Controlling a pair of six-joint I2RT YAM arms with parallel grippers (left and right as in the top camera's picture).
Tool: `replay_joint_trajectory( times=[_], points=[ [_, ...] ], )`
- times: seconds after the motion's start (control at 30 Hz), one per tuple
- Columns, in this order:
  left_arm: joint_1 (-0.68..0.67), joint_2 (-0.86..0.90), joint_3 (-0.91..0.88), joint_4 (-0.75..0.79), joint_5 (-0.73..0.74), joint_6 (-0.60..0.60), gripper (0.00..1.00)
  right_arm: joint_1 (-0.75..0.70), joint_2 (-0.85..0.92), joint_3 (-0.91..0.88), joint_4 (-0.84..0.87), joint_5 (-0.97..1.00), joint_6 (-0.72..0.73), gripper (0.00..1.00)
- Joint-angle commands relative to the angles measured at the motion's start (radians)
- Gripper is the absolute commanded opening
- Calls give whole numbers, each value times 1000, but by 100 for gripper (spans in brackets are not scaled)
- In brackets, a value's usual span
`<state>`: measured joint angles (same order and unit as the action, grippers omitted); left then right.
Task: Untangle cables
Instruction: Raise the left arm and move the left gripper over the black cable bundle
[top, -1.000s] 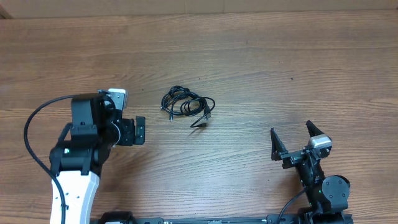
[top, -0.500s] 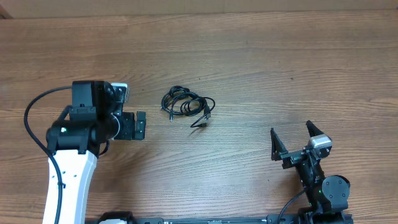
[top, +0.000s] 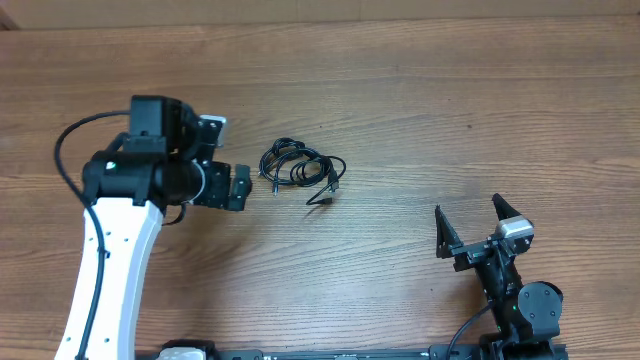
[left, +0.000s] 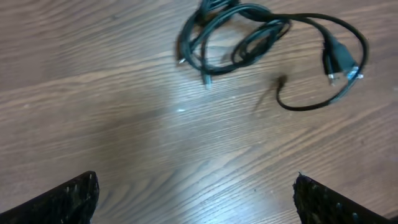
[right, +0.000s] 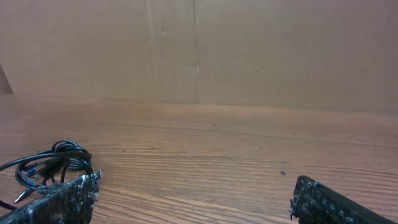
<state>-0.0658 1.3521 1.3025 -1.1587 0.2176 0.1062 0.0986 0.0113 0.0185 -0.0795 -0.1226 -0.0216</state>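
The cables (top: 302, 170) lie in a tangled black bundle on the wooden table, near its middle. They also show at the top of the left wrist view (left: 249, 43), with small plugs at the right, and at the left edge of the right wrist view (right: 50, 163). My left gripper (top: 238, 188) is open and empty, just left of the bundle and above the table. My right gripper (top: 470, 225) is open and empty at the front right, far from the cables.
The wooden table (top: 420, 110) runs across the whole view. A brown cardboard wall (right: 199, 50) stands behind its far edge. The left arm's thick black cable (top: 62, 160) loops at the left.
My left arm has moved right and a little away from the front, bringing its gripper closer to the cable bundle. The cables and the right arm have not moved.
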Motion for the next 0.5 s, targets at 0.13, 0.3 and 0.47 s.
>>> replay_joint_trajectory(
  times=[0.13,0.3,0.47],
  points=[
    [-84,90,82,16,33,21,100,-3,-8,-11,4,10,6,100],
    [-88,132,86,47,69,21,100,-3,-8,-11,4,10,6,100],
    [-88,161,86,65,68,21,100,-3,-8,-11,4,10,6,100]
  ],
)
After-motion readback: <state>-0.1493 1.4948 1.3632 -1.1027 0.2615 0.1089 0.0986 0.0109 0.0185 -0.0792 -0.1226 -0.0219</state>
